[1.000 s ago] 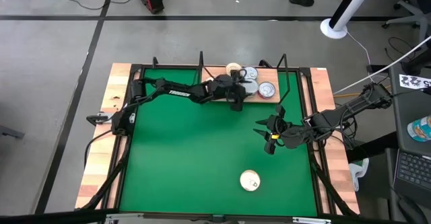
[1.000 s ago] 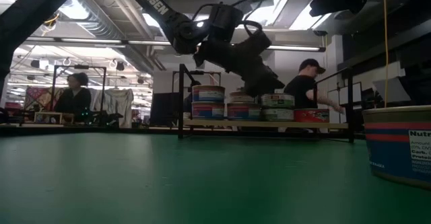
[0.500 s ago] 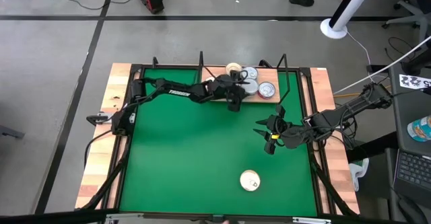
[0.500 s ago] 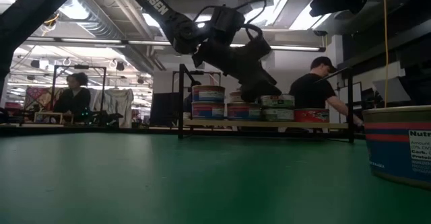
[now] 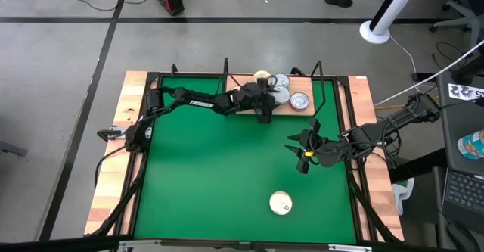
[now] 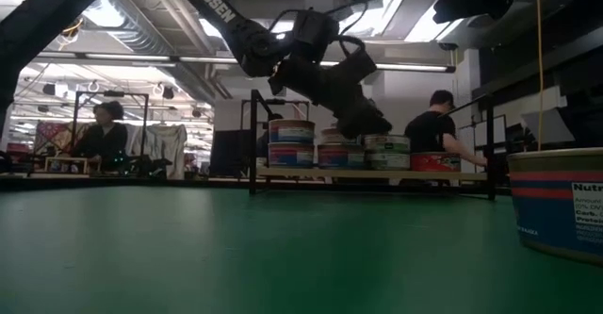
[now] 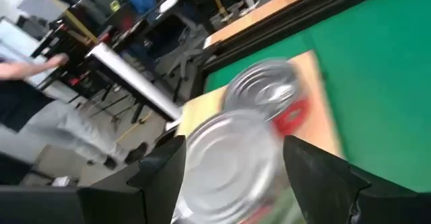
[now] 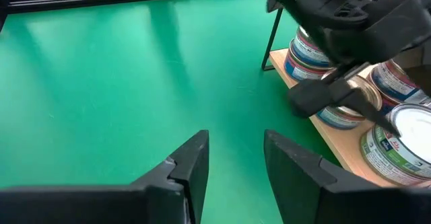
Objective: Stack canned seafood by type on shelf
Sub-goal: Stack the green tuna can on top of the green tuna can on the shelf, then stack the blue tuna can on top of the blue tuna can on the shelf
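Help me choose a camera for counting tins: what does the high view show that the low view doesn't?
Only the high view shows the tin tops, gold or silver, the right gripper open and empty over the green table, and how far the lone tin sits from the shelf. Only the low view shows the tins' side labels and stack heights, plus people in the room behind. Both show the left gripper at the shelf.
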You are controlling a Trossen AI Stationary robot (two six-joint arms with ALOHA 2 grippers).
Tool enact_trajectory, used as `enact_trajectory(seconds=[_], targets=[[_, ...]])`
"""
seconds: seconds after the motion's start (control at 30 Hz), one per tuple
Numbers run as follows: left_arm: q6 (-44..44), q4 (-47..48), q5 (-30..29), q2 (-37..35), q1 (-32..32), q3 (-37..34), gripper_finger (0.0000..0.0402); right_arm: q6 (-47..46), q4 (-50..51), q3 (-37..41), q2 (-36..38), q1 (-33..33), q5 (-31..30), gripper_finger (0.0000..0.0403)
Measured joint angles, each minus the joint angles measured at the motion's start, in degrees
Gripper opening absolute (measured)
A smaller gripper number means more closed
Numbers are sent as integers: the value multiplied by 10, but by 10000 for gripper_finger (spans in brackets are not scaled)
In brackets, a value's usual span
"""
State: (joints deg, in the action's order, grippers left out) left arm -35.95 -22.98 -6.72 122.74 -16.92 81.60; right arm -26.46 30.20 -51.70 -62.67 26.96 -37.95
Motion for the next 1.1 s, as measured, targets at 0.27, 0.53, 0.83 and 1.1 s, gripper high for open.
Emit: enact_trajectory(seconds=[0.27, 0.53, 0.83, 1.1], targets=[[32, 20, 3, -15, 85, 0, 244, -2, -1, 0, -9, 1, 141, 143], [135, 99, 4, -43, 202, 0, 228, -3, -4, 1, -61, 1, 249, 143], [175, 161, 4, -46, 313, 0, 207, -19, -7, 1, -98, 1, 336, 143], [134, 170, 4, -46, 394, 0, 198, -36, -8, 0, -101, 4, 308, 143]])
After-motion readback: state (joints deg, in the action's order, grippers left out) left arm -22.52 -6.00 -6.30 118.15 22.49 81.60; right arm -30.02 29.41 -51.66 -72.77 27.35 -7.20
